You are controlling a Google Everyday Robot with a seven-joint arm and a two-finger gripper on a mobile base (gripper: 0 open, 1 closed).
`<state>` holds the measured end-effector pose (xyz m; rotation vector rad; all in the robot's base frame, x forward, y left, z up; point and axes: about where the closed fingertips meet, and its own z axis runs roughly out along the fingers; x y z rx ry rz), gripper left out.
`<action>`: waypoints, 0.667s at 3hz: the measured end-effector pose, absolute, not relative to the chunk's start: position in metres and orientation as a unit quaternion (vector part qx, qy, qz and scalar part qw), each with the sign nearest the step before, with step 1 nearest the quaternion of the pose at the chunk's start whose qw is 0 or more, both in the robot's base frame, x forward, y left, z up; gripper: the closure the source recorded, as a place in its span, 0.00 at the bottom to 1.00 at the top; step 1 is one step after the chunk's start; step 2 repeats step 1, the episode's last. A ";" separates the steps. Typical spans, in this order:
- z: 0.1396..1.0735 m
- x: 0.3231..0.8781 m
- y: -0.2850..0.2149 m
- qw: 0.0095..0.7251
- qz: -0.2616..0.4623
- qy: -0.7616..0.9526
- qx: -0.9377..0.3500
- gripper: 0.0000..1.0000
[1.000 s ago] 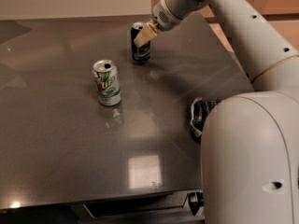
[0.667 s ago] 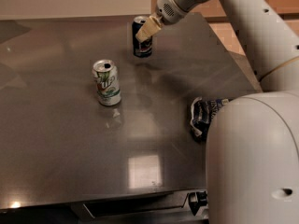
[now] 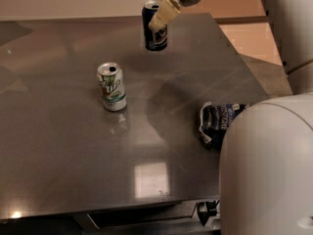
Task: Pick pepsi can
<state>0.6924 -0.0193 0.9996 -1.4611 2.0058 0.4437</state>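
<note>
At the far side of the dark grey tabletop [image 3: 73,170], your cream two-finger gripper [image 3: 160,19] is clamped on the small navy-blue pepsi can [image 3: 156,38] near its silver top. You seem to be at the lift step. Next, raise it straight up, well away from the white-and-green can [image 3: 112,87] and the crumpled blue snack bag [image 3: 217,121].

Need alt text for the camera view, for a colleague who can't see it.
The tool at top centre grips the dark pepsi can, which looks raised off the grey table. A white-and-green can stands upright left of centre, and a crumpled snack bag lies at the right, partly behind the robot's white body.
</note>
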 end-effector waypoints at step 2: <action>1.000 0.692 -0.019 0.305 0.168 0.758 -0.552 1.00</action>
